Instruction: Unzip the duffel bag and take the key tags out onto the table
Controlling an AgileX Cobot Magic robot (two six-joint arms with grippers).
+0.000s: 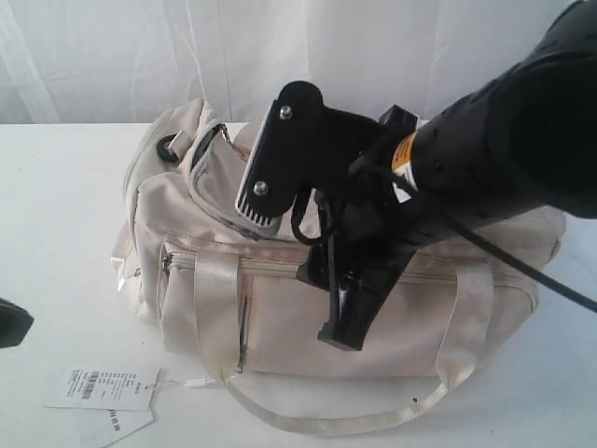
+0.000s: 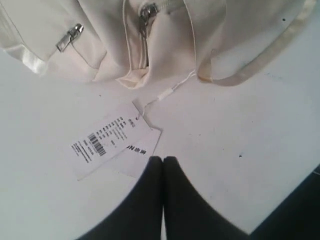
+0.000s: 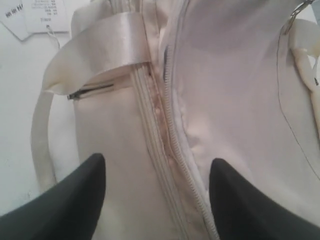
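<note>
Desk scene, seen from the front. The duffel bag (image 1: 280,317) lies lengthwise on the white desk (image 1: 56,187), its back close to the far edge where a pale curtain (image 1: 112,56) hangs. Bare desk stretches to the left of the bag and in a narrower strip in front. On that strip one ribbon handle (image 1: 326,420) lies in a loose loop. The paper price tags (image 1: 101,387) rest at the front left, tied to the bag by a thin cord (image 2: 167,92). At the bag's left end a grey-lined flap (image 1: 216,173) stands up.

The right arm (image 1: 504,121) enters from the upper right and slants down across the bag's top, wrist bent. The right gripper (image 3: 157,165) points down at the top zip (image 3: 167,135), fingers (image 3: 75,200) set well apart on either side of it and holding nothing. Whether they touch the fabric cannot be told.

The left gripper (image 2: 163,159) sits well above the bare desk at the front left, fingers pressed together and empty, tips just beside the price tags and aimed toward the bag's side pockets.
</note>
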